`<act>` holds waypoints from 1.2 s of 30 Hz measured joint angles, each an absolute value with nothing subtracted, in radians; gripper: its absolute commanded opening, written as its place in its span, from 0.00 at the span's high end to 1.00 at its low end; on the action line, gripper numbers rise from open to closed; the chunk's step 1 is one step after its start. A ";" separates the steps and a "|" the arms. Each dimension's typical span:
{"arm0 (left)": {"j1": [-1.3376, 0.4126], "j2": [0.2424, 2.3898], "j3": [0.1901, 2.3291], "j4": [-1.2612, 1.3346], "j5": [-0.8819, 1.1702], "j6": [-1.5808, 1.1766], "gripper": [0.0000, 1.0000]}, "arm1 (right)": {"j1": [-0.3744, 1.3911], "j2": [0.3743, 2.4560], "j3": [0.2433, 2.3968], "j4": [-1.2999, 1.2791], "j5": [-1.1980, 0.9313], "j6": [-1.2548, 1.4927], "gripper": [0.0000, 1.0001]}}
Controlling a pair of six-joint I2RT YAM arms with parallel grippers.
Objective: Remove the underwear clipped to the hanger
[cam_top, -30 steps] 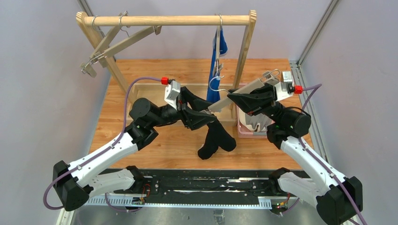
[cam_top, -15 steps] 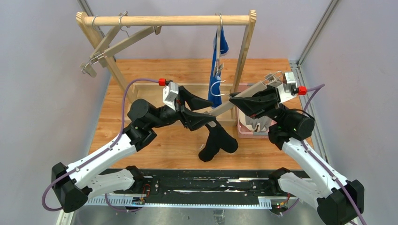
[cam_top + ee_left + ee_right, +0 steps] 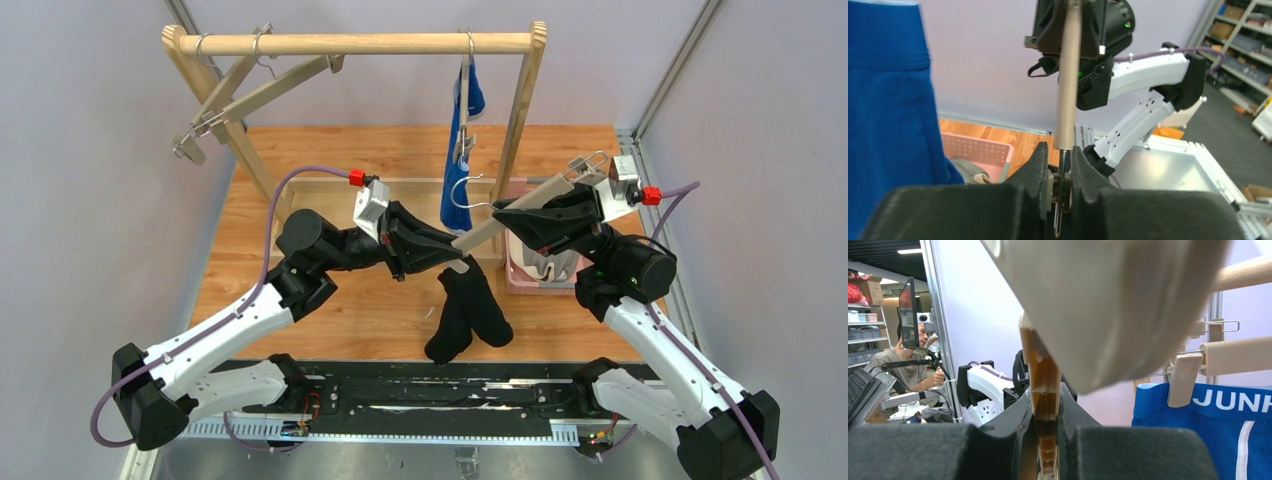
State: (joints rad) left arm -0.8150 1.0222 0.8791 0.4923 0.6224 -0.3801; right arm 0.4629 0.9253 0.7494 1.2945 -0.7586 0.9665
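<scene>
My right gripper [image 3: 497, 213] is shut on the bar of a pale wooden hanger [image 3: 540, 190], held slanting over the table. My left gripper [image 3: 458, 252] is shut on the metal clip at the hanger's lower end, with the clip squeezed between the pads [image 3: 1058, 150]. The black underwear [image 3: 466, 315] is in the air right below that clip; whether it is still caught is hidden. The blue underwear [image 3: 455, 160] with white lettering [image 3: 1208, 425] hangs clipped on the rack. Grey underwear [image 3: 545, 262] lies in the pink basket [image 3: 520, 282].
The wooden rack [image 3: 350, 43] stands at the back of the table, and two bare hangers [image 3: 250, 95] hang at its left end. The pink basket stands under my right arm by the rack's right post [image 3: 520, 120].
My left gripper has shut on the hanger's clip. The black underwear has sagged lower toward the near edge. My right gripper has lifted the hanger's far end slightly.
</scene>
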 measured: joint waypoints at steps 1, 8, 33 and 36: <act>-0.815 1.022 0.879 0.492 0.636 -0.384 1.00 | 0.463 0.925 0.749 1.293 -0.756 0.969 0.99; -0.816 1.021 0.885 0.497 0.668 -0.376 0.62 | 0.463 0.924 0.749 1.291 -0.751 0.973 0.99; -0.815 1.126 1.005 0.504 0.710 -0.409 0.99 | 0.463 0.950 0.749 1.303 -0.750 0.965 1.00; -0.814 1.131 1.011 0.508 0.720 -0.413 1.00 | 0.463 0.953 0.749 1.310 -0.743 0.966 0.99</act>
State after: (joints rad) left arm -0.8139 1.1309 1.0107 0.5083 0.7197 -0.4133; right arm 0.4629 0.9531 0.7494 1.3098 -0.7429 0.9657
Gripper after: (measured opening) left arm 0.125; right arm 0.133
